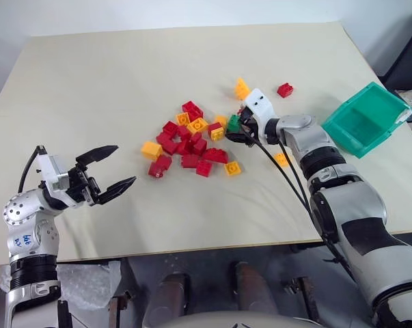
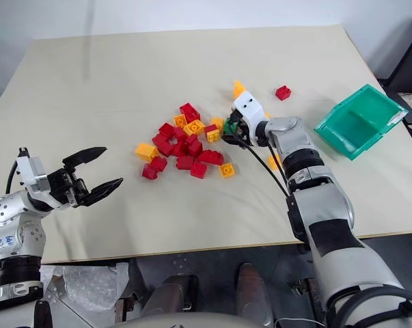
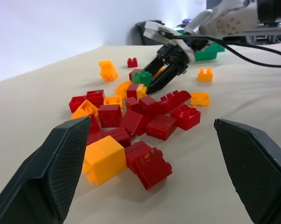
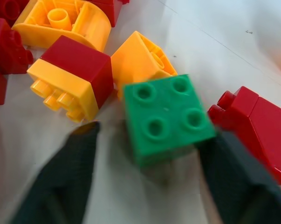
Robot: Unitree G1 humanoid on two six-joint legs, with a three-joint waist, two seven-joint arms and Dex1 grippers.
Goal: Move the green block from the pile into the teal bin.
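Teal bin [image 1: 364, 121] holds nothing; right hand [image 4: 145, 177] spread around green block [image 4: 166, 119]

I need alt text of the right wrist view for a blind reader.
A green block sits studs-up on the table between the right pincer's two black fingers, one finger touching its side. Red and yellow-orange bricks of the pile lie close around it.

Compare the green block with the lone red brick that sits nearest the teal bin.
The green block lies at the pile's right edge, between the right gripper's fingers; the lone red brick sits apart on the bare table, with no gripper near it. The green block is the one green piece, while the red brick matches many in the pile. Both are small studded bricks of similar size.
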